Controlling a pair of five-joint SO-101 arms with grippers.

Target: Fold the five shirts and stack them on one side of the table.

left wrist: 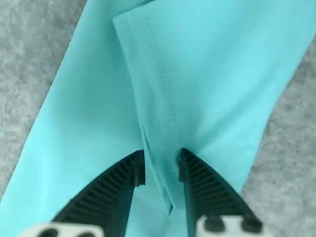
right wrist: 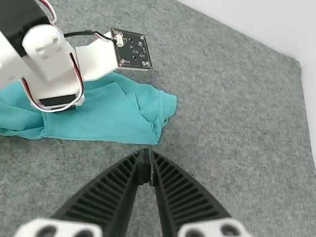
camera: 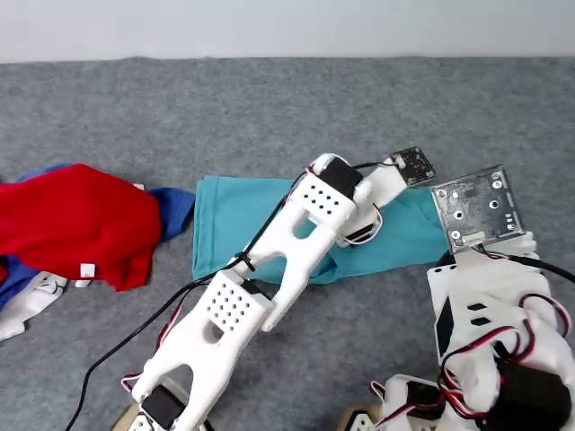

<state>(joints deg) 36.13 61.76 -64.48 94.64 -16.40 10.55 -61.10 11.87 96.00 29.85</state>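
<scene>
A teal shirt point(camera: 234, 224) lies partly folded in the middle of the grey mat. The left arm stretches from the front over it, and my left gripper point(left wrist: 162, 165) has a stitched fold of the teal shirt point(left wrist: 222, 74) between its part-open fingers, not yet clamped. My right gripper point(right wrist: 148, 163) is shut with nothing in it, hovering over bare mat just off the teal shirt's point(right wrist: 108, 113) right end. A red shirt point(camera: 81, 220) lies crumpled at the left on top of a blue shirt point(camera: 175, 206) and a white shirt point(camera: 31, 301).
The grey mat point(camera: 269, 117) covers the table, with open room behind the teal shirt and at the far right. The right arm's body point(camera: 485, 323) fills the front right corner. The left arm's wrist point(right wrist: 49, 64) hangs close over the shirt.
</scene>
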